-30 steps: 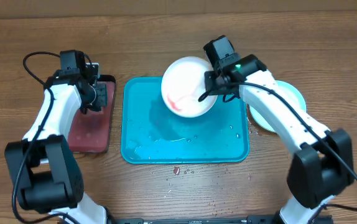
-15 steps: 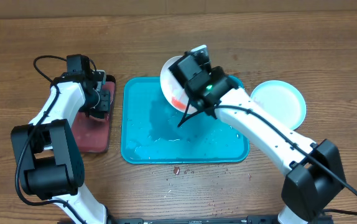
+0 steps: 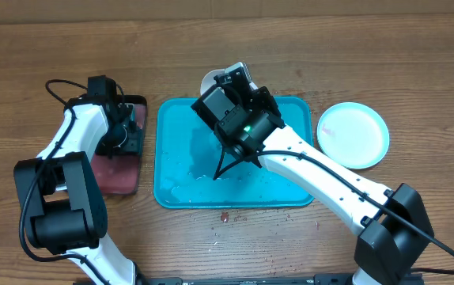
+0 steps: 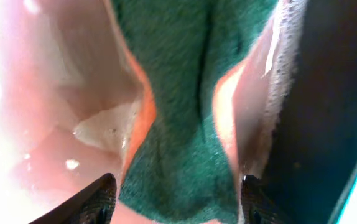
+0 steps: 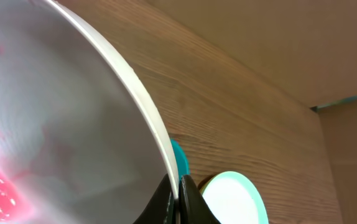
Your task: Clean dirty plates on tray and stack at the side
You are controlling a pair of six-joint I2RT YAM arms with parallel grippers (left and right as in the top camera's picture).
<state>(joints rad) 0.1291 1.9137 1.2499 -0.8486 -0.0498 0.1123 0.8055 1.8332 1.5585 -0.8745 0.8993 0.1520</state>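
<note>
R pincer point(image 5: 177, 200) clamps white plate point(image 5: 73, 124); L pincer point(image 4: 177, 194) releases sponge point(image 4: 178, 93); blue plate point(image 3: 353, 134) beside tray point(image 3: 179, 158).

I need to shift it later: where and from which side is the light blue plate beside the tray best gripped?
Pinch the rim of the light blue plate, probably coming from the tray side, where the right arm is, one finger over, one under. It lies flat on the table, so only the lip offers a pinch.
</note>
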